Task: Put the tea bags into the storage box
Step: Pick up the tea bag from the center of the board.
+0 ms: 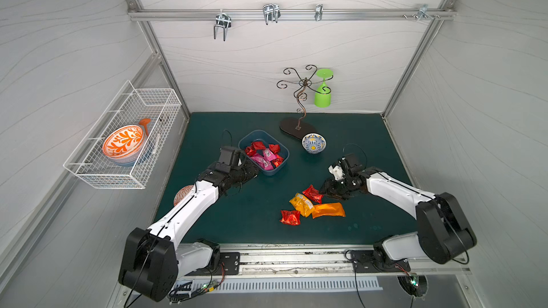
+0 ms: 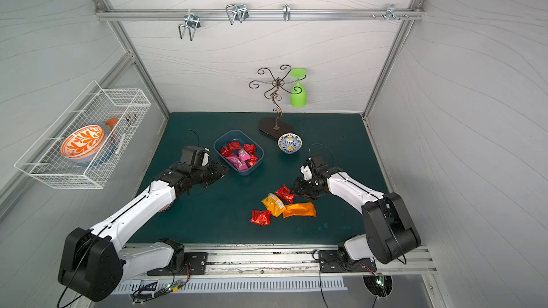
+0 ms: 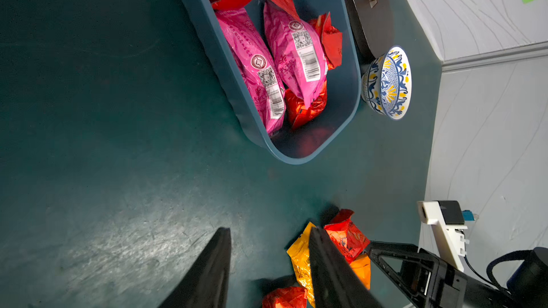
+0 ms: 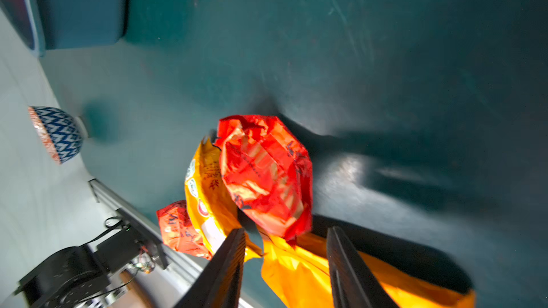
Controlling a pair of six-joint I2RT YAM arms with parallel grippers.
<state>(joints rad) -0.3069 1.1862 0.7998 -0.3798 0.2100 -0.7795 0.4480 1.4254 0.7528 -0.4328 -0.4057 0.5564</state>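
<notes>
The storage box (image 1: 248, 139) sits on the green mat (image 1: 364, 143), holding pink and red tea bags (image 3: 258, 69), some cut off at the left wrist view's edge. The left gripper (image 3: 269, 232) gapes empty near it. Four more lie loose nearer the front. The right gripper (image 4: 286, 231), blurred, has its jaws parted around the red sachet (image 4: 264, 173)'s end, and contact cannot be made out. The orange sachet (image 4: 299, 277) beneath runs out of frame.

Odds and ends around the green table (image 1: 237, 229)
A white wire basket (image 1: 112, 178) on the left wall holds an orange-patterned bowl (image 1: 124, 141); a scrolled metal stand (image 1: 298, 128) at the back carries an upside-down green goblet (image 1: 322, 96), with a small blue-and-yellow bowl (image 1: 313, 143) just beside its base; metal hooks (image 1: 270, 13) hang on the rail above
</notes>
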